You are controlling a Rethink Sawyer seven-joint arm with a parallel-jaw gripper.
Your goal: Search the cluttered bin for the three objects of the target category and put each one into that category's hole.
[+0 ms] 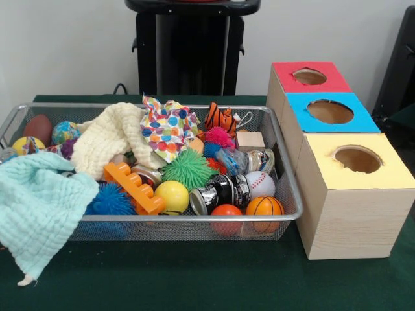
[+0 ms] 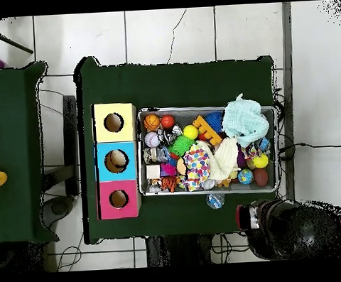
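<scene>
Wire bin [image 1: 285, 170]: stood on the green table [image 1: 194, 278], long axis left to right in the front view, crammed full; much of its contents lay buried. Three-hole wooden box [image 1: 350, 214]: just beside the bin, its row of holes running away from the camera, tops yellow, blue and red. Mint cloth [image 1: 39, 207]: draped over the bin's rim, covering whatever lay beneath. Cream cloth [image 1: 107, 139]: likewise hiding items. Basketball [image 1: 264, 207], baseball [image 1: 260, 184], yellow ball [image 1: 172, 195]: at the near wall. Gripper: outside the front view, and its opening could not be told.
</scene>
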